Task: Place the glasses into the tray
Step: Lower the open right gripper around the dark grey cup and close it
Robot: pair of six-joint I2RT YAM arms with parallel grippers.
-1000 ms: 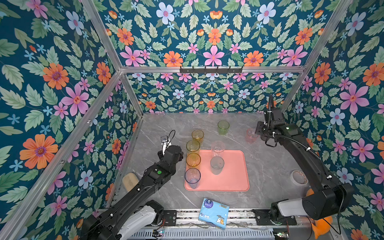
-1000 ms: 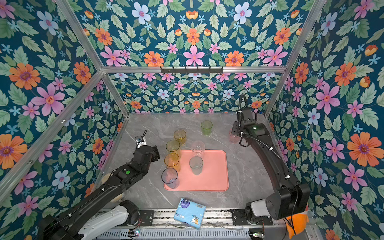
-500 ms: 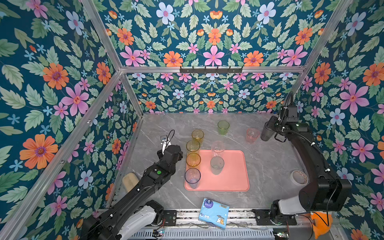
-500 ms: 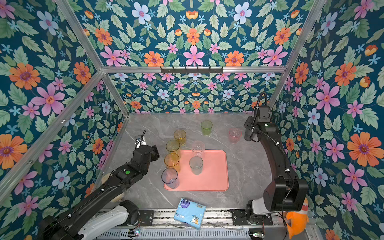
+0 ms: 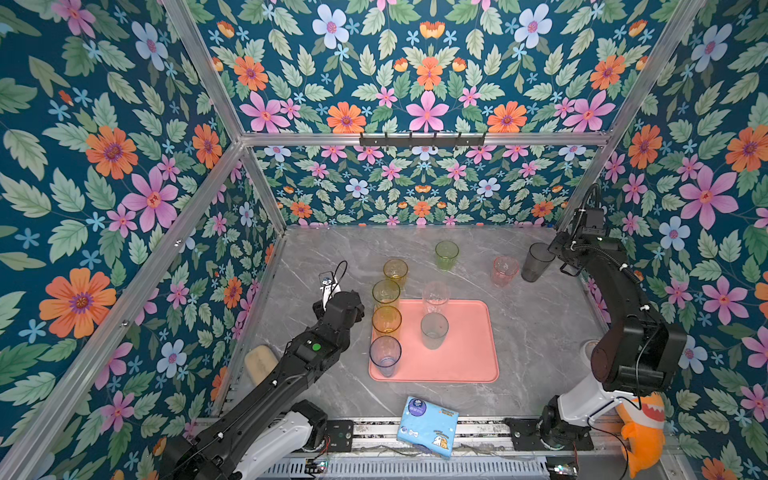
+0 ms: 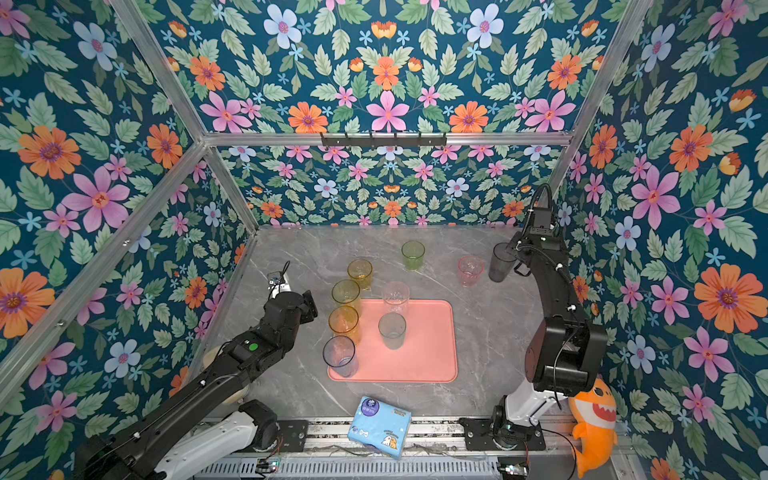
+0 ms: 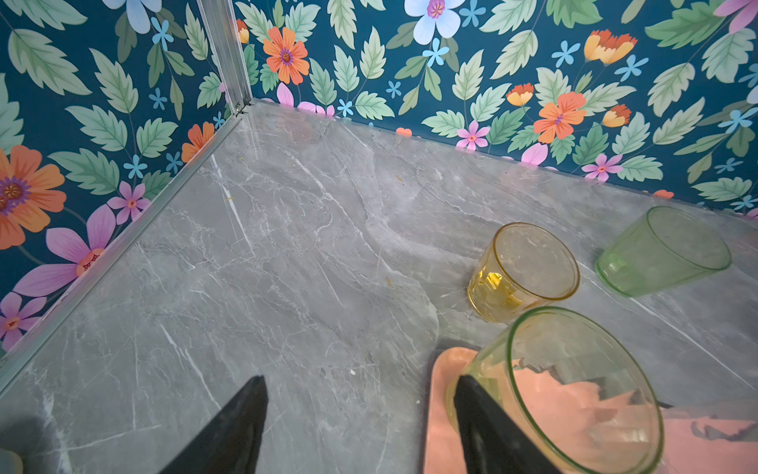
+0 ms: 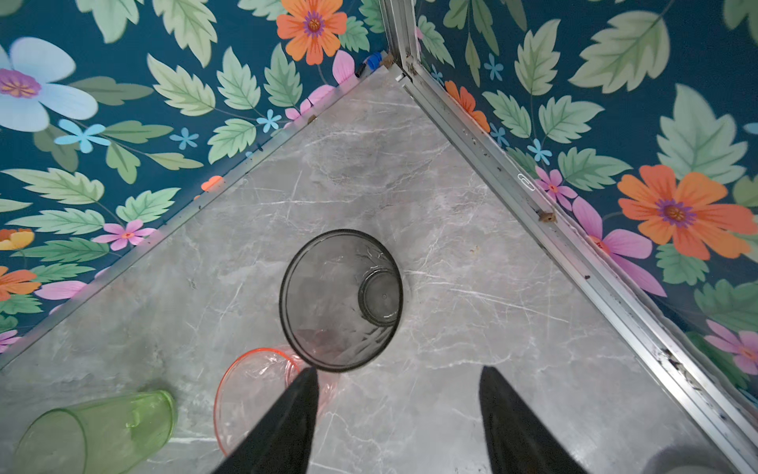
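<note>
A smoky grey tumbler (image 5: pixel 537 262) stands upright, mouth up, in the far right corner of the marble table (image 5: pixel 540 332), well apart from the salmon tray (image 5: pixel 465 357). The right gripper (image 8: pixel 398 381) hovers just to the right of it, jaws spread and empty, with the glass ahead of its fingertips. A pink glass (image 5: pixel 504 271) stands just beside the tumbler. The left gripper (image 7: pixel 361 385), also spread and empty, is far off by the tray. Whether a right finger touches the tumbler's rim cannot be told.
</note>
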